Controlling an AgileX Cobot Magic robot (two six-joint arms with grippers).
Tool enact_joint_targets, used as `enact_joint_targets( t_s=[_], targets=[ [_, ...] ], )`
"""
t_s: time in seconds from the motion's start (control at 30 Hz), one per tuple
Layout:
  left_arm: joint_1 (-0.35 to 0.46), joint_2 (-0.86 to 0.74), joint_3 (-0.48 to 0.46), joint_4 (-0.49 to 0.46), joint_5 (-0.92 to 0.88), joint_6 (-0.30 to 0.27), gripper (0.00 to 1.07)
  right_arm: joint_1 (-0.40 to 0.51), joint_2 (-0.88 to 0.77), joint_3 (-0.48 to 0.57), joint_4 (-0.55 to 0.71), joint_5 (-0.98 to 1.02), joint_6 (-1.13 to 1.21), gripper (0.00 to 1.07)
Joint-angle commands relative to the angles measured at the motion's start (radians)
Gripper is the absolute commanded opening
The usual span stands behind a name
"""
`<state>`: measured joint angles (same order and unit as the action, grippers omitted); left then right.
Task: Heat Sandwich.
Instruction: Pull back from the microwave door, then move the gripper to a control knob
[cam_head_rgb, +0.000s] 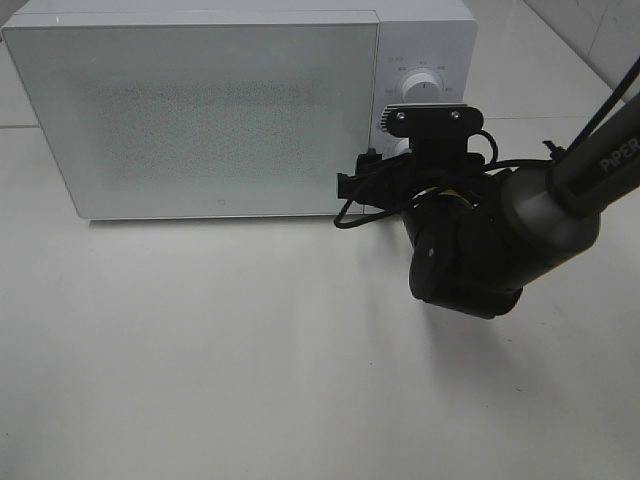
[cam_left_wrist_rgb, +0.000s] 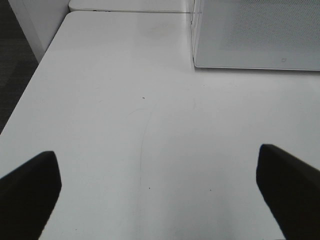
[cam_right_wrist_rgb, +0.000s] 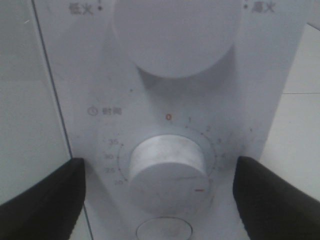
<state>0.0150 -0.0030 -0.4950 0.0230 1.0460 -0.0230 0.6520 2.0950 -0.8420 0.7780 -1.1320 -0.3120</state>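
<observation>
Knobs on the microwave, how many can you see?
2. The upper knob sits high on the microwave, right of its door. The timer knob is just below it, facing the right pincer. Anything lower is cut off.

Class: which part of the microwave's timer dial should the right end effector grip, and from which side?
Grip the timer dial by its round rim, coming at the microwave front-on: it is a short cylinder standing out from the control panel.
</observation>
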Motion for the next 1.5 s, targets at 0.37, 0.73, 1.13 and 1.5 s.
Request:
enact_joint_targets(
  t_s=[0.37,0.73,1.13,1.5],
  targets=[
    [0.003,-0.023,0.002,-0.002,-0.009,0.003,1.00,-0.009,-0.034,0.014,-0.019,-0.040,0.006,0.76],
    [0.003,-0.023,0.002,-0.002,-0.009,0.003,1.00,-0.009,-0.023,0.018,-0.035,-0.021,0.007,0.76],
    [0.003,-0.023,0.002,-0.002,-0.009,0.003,1.00,-0.012,-0.020,0.018,-0.035,0.008,0.026,0.75],
    [0.003,-0.023,0.002,-0.002,-0.009,0.003,1.00,-0.012,-0.020,0.018,-0.035,-0.004,0.026,0.47]
  ],
)
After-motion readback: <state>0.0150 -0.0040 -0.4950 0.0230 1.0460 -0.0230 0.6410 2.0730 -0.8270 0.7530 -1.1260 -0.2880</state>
